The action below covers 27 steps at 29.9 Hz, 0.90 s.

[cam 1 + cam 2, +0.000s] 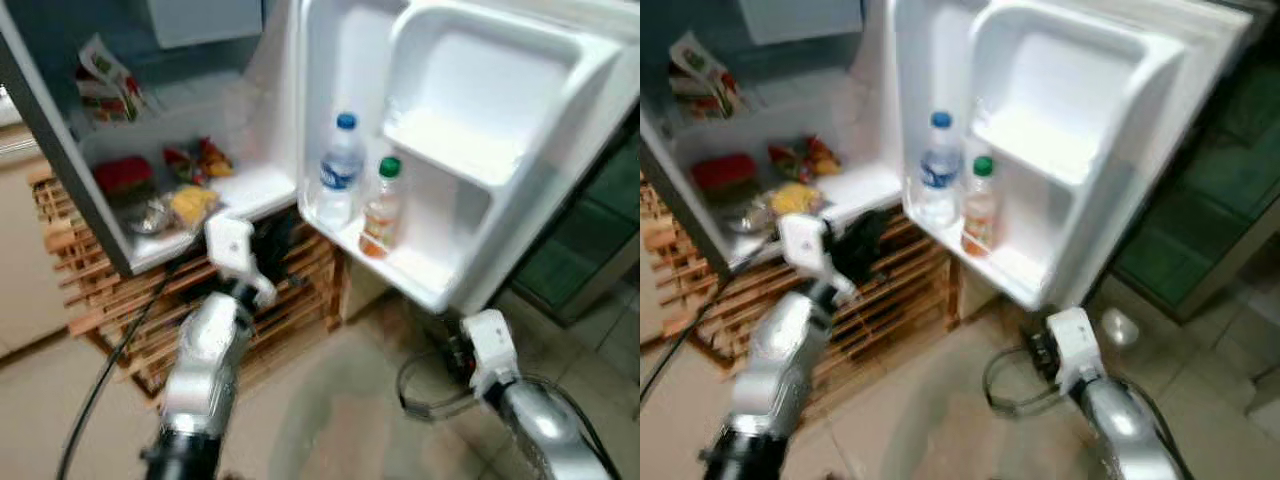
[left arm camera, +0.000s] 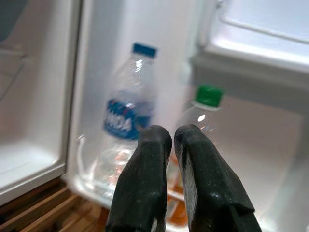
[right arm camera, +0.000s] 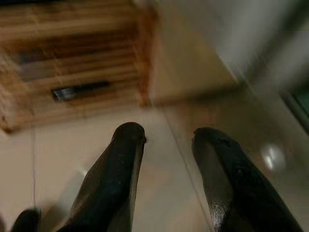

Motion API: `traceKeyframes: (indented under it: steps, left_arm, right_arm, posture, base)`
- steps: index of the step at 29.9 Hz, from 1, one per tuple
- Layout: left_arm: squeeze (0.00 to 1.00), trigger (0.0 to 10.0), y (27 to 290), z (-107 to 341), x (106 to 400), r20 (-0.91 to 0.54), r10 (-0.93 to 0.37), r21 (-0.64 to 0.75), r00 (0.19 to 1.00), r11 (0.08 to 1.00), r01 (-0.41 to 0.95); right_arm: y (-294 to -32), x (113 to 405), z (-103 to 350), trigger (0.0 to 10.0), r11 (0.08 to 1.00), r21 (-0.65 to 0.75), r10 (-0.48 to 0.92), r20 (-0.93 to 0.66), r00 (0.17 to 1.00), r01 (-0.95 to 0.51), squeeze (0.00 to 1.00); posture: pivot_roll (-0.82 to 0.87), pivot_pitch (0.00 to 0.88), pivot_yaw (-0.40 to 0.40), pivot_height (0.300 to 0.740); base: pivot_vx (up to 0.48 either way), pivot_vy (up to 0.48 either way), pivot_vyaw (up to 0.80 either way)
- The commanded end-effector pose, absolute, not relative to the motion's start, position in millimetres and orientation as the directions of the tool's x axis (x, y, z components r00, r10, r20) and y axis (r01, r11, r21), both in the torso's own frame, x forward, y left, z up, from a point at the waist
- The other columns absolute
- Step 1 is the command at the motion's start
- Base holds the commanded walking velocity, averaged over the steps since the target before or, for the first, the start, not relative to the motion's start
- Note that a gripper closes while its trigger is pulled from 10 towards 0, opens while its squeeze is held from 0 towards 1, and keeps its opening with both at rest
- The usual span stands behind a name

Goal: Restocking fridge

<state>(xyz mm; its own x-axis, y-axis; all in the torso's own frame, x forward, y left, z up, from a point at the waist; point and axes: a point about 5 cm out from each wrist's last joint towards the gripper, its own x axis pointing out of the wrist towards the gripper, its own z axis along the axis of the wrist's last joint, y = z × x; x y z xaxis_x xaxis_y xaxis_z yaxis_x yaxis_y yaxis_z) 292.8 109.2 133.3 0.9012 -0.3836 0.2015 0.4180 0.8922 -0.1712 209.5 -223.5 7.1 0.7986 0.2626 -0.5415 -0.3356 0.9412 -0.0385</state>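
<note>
Open fridge door [image 1: 520, 150]; left gripper [image 2: 166, 137] pressed together, right gripper [image 3: 166, 137] spread.

Door shelf [image 1: 420, 275]: the water bottle [image 1: 339, 170] and the green-capped bottle [image 1: 382, 207] stand side by side at its inner end, blocking that corner, while the outer end lies bare. The upper door shelf [image 1: 445, 145] is bare too (nothing to dodge). Inside, food packets [image 1: 185, 175] crowd the fridge floor [image 1: 255, 188].
</note>
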Motion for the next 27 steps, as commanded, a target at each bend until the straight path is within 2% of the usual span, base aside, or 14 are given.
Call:
traceKeyframes:
  steps: [1,5,6,7,8,9,10,11,13,16,20,21,24,27]
  left_arm:
    - [0.0,10.0,121.7,123.8,296.7,0.134,-0.331,-0.152,0.934,0.925,0.349]
    - [0.0,10.0,125.4,114.9,299.0,0.074,-0.31,-0.133,0.948,0.939,0.317]
    - [0.0,10.0,132.3,83.5,300.9,-0.144,-0.266,-0.052,0.953,0.964,0.261]
    - [0.0,10.0,136.7,68.5,299.9,-0.246,-0.236,-0.005,0.94,0.97,0.242]
    - [0.0,10.0,148.1,31.4,289.6,-0.49,-0.169,0.068,0.855,0.971,0.231]
    - [0.0,10.0,148.1,31.4,289.6,-0.49,-0.169,0.068,0.855,0.971,0.231]
    - [0.0,10.0,154.6,7.7,277.0,-0.62,-0.154,0.064,0.77,0.967,0.245]
    - [0.0,10.0,154.6,7.7,277.0,-0.62,-0.154,0.064,0.77,0.967,0.245]
    - [0.0,10.0,162.1,-6.5,269.5,-0.66,-0.144,0.084,0.737,0.961,0.263]
    - [0.0,10.0,164.6,-14.7,264.8,-0.691,-0.144,0.115,0.708,0.945,0.305]
    - [0.0,10.0,163.9,-21.1,260.6,-0.717,-0.148,0.149,0.681,0.922,0.357]
    - [0.0,10.0,159.4,-29.2,254.8,-0.754,-0.165,0.19,0.636,0.872,0.451]
    - [0.0,10.0,157.1,-36.1,251.8,-0.789,-0.167,0.227,0.591,0.815,0.534]
    - [0.0,10.0,158.3,-43.6,245.6,-0.817,-0.158,0.285,0.555,0.725,0.627]
  right_arm:
    - [-233.0,206.8,-1.8,10.0,0.954,-0.069,0.186,-0.631,0.753,-0.293,0.0]
    - [-246.4,203.9,-7.3,10.0,0.962,-0.143,0.073,-0.69,0.72,-0.234,0.0]
    - [-262.3,211.0,-2.7,10.0,0.955,-0.261,-0.074,-0.675,0.734,-0.144,0.0]
    - [-267.8,215.0,0.8,10.0,0.947,-0.302,-0.124,-0.657,0.743,-0.109,0.0]
    - [-282.3,229.2,16.7,10.0,0.914,-0.406,-0.239,-0.587,0.774,-0.025,0.0]
    - [-282.3,229.2,16.7,10.0,0.914,-0.406,-0.239,-0.587,0.774,-0.025,0.0]
    - [-295.0,244.2,37.2,10.0,0.86,-0.506,-0.34,-0.478,0.81,0.062,0.0]
    - [-295.0,244.2,37.2,10.0,0.86,-0.506,-0.34,-0.478,0.81,0.062,0.0]
    - [-304.3,270.4,75.9,10.0,0.795,-0.584,-0.399,-0.298,0.867,0.164,0.0]
    - [-301.6,294.3,109.9,10.0,0.749,-0.618,-0.405,-0.142,0.903,0.238,0.0]
    - [-296.7,308.8,128.8,10.0,0.719,-0.639,-0.396,-0.054,0.916,0.273,0.0]
    - [-288.4,327.4,148.0,10.0,0.724,-0.615,-0.385,0.017,0.923,0.313,0.0]
    - [-275.2,346.0,157.6,10.0,0.772,-0.55,-0.361,0.033,0.932,0.318,0.0]
    - [-246.4,366.5,167.0,10.0,0.887,-0.396,-0.254,0.009,0.967,0.237,0.0]
  posture:
    - [-0.14,0.0,-0.009,0.74]
    - [-0.14,0.0,-0.005,0.74]
    - [-0.14,0.0,-0.002,0.74]
    - [-0.14,0.0,-0.002,0.74]
    - [-0.14,0.0,-0.001,0.74]
    - [-0.14,0.0,-0.001,0.74]
    - [-0.14,0.0,0.0,0.74]
    - [-0.14,0.0,0.0,0.74]
    - [-0.15,0.0,0.001,0.74]
    - [-0.15,0.0,0.0,0.74]
    - [-0.15,0.0,-0.002,0.74]
    - [-0.15,0.0,-0.003,0.74]
    - [-0.15,0.0,-0.002,0.74]
    - [-0.14,0.0,-0.002,0.74]
  base:
    - [0.0,0.0,0.0]
    - [0.0,0.0,0.0]
    - [0.0,0.0,0.0]
    - [0.0,0.0,0.0]
    - [0.0,0.0,0.0]
    - [0.0,0.0,0.0]
    - [0.0,0.0,0.0]
    - [0.0,0.0,0.0]
    - [0.0,0.0,0.0]
    - [0.0,0.0,0.0]
    - [0.0,0.0,0.0]
    - [0.0,0.0,0.0]
    - [0.0,0.0,0.0]
    - [0.0,0.0,0.0]
